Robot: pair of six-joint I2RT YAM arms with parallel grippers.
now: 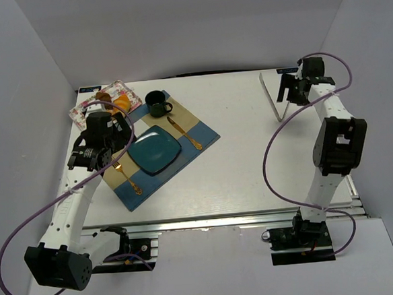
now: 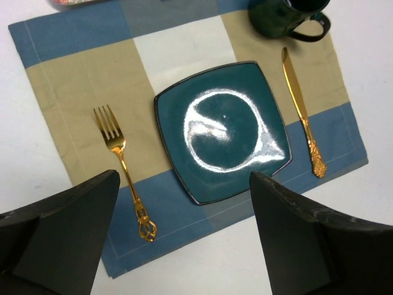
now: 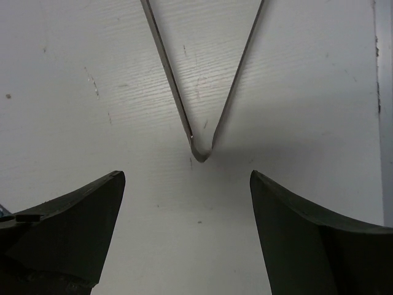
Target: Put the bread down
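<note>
The job has begun. The big white table [image 1: 252,177] has lots of bare room in its middle, between the mat and the right side, so an arm can swing there without bumping into anything.

The blue and tan mat [image 2: 73,86] lies slanted near the left edge. The square teal plate [image 2: 224,132] sits in the middle of the mat with nothing on it (I think the bread should go there).

The patterned tray [image 1: 79,114] is tucked into the far left corner, close to the walls, so room is tight there. The dark mug [image 1: 157,103] stands on the far part of the mat, just beside the tray. It could get knocked.

The metal tongs [image 3: 199,153] lie near the far right corner. The gold knife [image 2: 299,107] lies to the right of the plate and the gold fork [image 2: 112,132] to the left.

The bread [image 1: 121,99] is the little orange piece on the tray, at the far left corner. It is small but can be seen.

The left claw [image 2: 184,181] hangs over the left edge of the mat. Its fingers are spread wide and it holds nothing. The right claw [image 3: 187,175] hovers over the tongs, spread wide too, with nothing in it.

What is left: pick up the bread, carry it over, and set it down.
</note>
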